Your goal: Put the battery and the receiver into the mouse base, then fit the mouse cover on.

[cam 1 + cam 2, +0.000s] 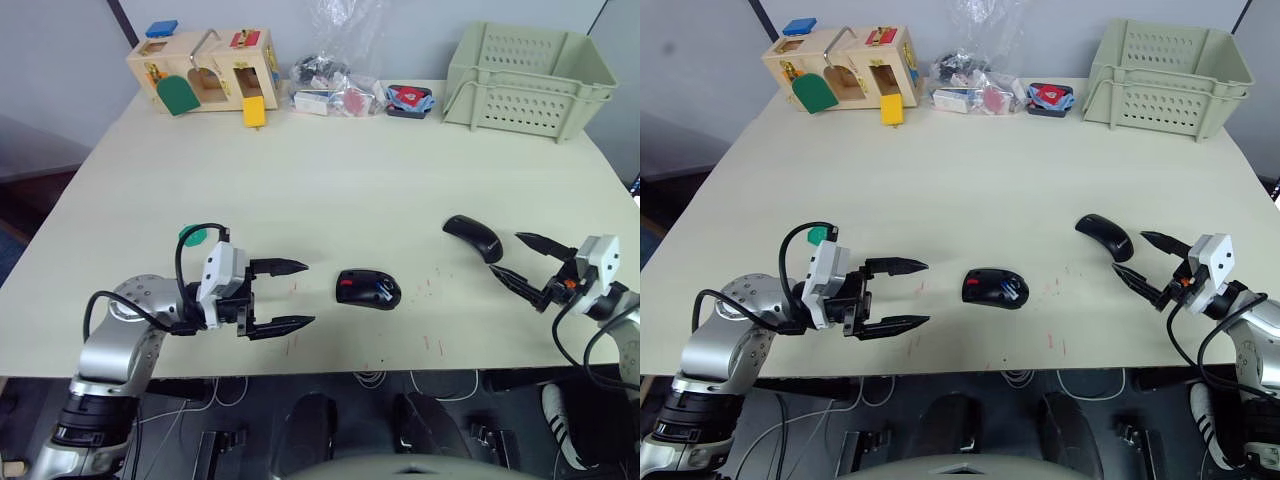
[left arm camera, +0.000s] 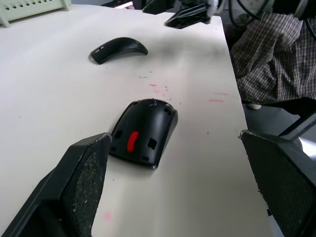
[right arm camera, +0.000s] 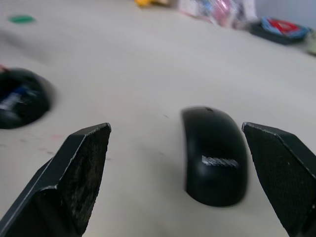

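Note:
The mouse base (image 1: 368, 289), a black oval with a red patch, lies near the table's front edge at the middle. A small blue and white spot on its right side (image 3: 15, 98) may be the battery; I cannot tell. The receiver cannot be made out. The mouse cover (image 1: 473, 237), a glossy black shell, lies to the base's right. My left gripper (image 1: 308, 292) is open and empty just left of the base, pointing at it. My right gripper (image 1: 507, 254) is open and empty, close to the cover's right side.
A wooden lock box (image 1: 205, 70), a plastic bag of small items (image 1: 330, 80), a red and blue item (image 1: 408, 100) and a pale green crate (image 1: 525, 75) line the far edge. A flat green piece (image 1: 195, 236) lies behind my left wrist. A person's checked clothing (image 2: 266, 54) shows beyond the table edge.

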{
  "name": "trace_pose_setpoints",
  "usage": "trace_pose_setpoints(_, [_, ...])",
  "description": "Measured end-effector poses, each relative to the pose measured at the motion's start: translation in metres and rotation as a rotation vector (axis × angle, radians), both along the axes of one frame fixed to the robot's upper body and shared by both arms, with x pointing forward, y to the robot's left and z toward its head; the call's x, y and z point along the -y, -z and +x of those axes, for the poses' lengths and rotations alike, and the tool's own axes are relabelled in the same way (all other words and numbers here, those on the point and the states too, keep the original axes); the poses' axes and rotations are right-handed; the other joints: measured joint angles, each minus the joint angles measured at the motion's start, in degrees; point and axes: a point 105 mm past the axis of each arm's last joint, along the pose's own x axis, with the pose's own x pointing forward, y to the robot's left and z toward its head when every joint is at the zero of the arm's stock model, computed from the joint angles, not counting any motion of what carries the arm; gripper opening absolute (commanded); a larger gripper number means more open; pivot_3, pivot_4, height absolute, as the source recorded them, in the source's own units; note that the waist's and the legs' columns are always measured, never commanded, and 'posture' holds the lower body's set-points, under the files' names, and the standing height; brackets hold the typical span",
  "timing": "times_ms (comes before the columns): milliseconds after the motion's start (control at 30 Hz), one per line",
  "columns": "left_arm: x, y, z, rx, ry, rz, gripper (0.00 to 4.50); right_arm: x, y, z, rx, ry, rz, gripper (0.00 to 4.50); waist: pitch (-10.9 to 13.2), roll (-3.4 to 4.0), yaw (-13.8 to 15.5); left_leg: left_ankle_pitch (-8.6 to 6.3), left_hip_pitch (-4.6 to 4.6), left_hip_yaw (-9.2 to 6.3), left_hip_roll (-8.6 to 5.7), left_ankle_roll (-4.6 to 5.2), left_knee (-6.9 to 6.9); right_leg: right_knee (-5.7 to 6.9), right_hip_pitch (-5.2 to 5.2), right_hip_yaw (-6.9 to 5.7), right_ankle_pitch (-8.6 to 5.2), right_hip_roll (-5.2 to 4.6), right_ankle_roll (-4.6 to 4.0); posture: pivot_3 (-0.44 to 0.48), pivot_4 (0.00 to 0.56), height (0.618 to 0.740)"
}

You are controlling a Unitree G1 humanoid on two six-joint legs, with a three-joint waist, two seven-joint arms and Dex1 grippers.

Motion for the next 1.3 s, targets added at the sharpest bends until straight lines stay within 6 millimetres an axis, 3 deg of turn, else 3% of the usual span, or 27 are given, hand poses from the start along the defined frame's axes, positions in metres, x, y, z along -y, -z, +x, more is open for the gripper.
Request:
trace_pose_setpoints(533, [-0.003,-0.011,-0.005,0.004,0.047,-0.023,4.46,0.015,0.012,0.036,-0.218,0.119,-0.084,4.5,0.1,0.07,-0.1,0.0,-0.03,0.03,0.0,0.0,-0.01,-0.01,-0.02,0.01,0.0,0.01,0.0,0.0,0.15,0.74])
trace_pose_setpoints(733, [-0.003,-0.014,-0.001,0.024,0.033,-0.026,4.46,0.004,0.021,0.037,-0.272,0.035,-0.1,4.5,0.1,0.07,-0.1,0.0,-0.04,0.02,0.0,0.0,-0.01,-0.02,-0.02,0.01,0.0,0.01,0.0,0.0,0.15,0.74])
trace_pose_setpoints(1300, [-0.006,-0.021,0.002,0.055,-0.01,-0.06,4.46,0.002,0.026,0.045,-0.298,0.002,-0.121,4.5,0.1,0.08,-0.2,0.0,-0.04,0.03,0.0,0.0,-0.02,-0.02,-0.03,0.0,0.0,0.02,0.0,0.0,0.15,0.74])
